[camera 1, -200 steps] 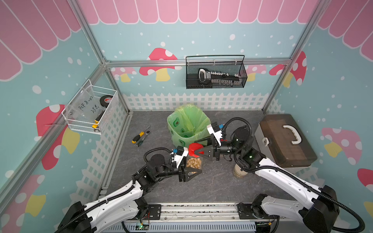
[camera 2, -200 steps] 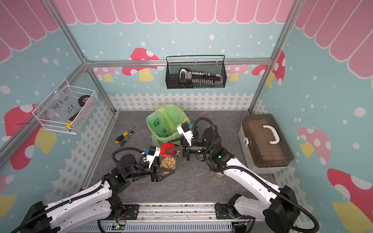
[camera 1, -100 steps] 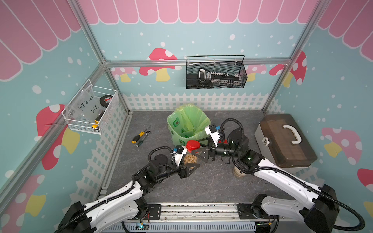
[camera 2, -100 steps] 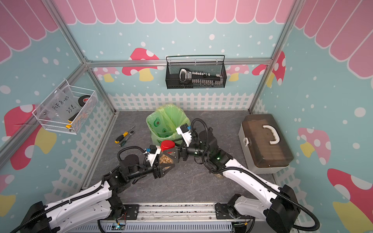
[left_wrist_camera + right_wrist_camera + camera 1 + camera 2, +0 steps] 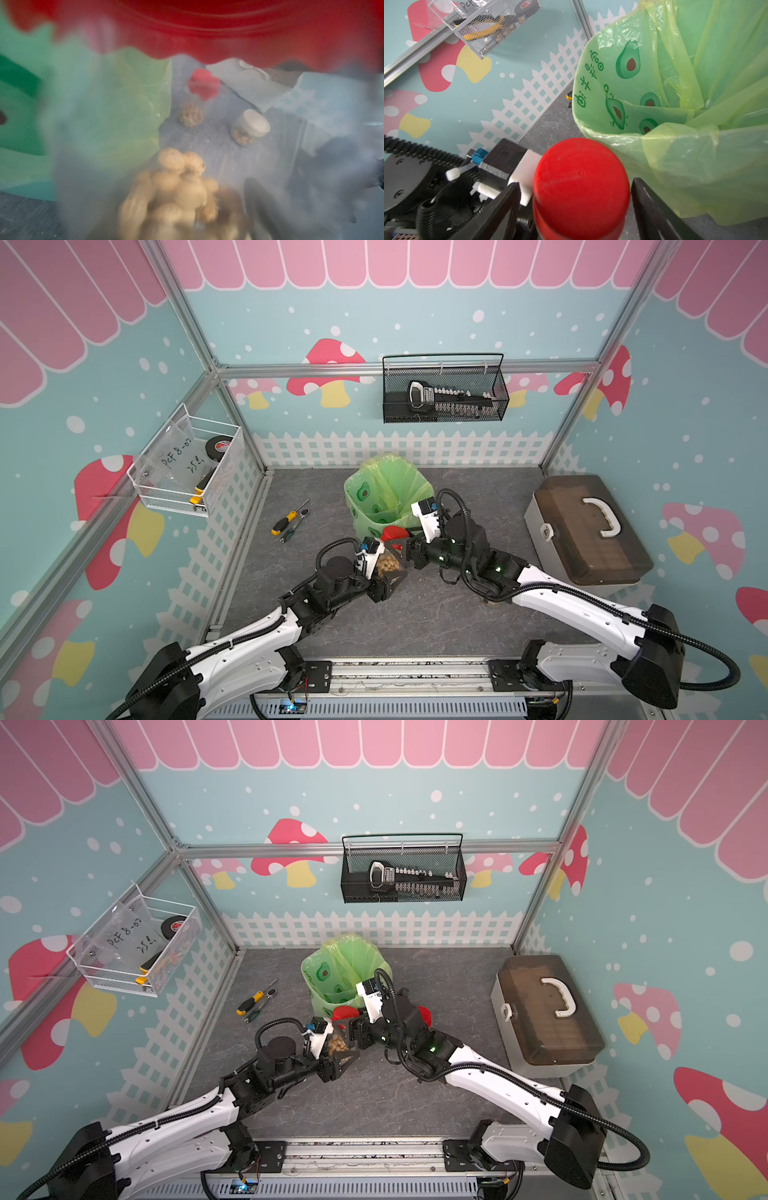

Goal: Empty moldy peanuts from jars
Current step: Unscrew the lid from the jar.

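My left gripper (image 5: 388,570) is shut on a clear jar (image 5: 387,564) of moldy peanuts (image 5: 386,563), held tilted just in front of the green-bagged bin. Its red lid (image 5: 581,182) is on. My right gripper (image 5: 574,185) is open with a jaw on each side of the lid and a slim gap at each side. In the left wrist view the held jar's wall blurs everything, with peanuts (image 5: 176,193) low and the red lid (image 5: 207,27) on top. Through it show a squat beige-lidded jar (image 5: 250,128) and a red-lidded jar (image 5: 204,86) on the table.
The bin with the green bag (image 5: 386,489) stands right behind the grippers. A brown-lidded toolbox (image 5: 582,531) sits at the right, and a screwdriver (image 5: 286,520) lies to the left. Wire baskets (image 5: 444,393) hang on the walls. The right arm covers most of the beige-lidded jar (image 5: 492,602).
The jar has shifted a little toward the bin and tilted. The right gripper went from partly open at the lid to jaws spread wider around it.
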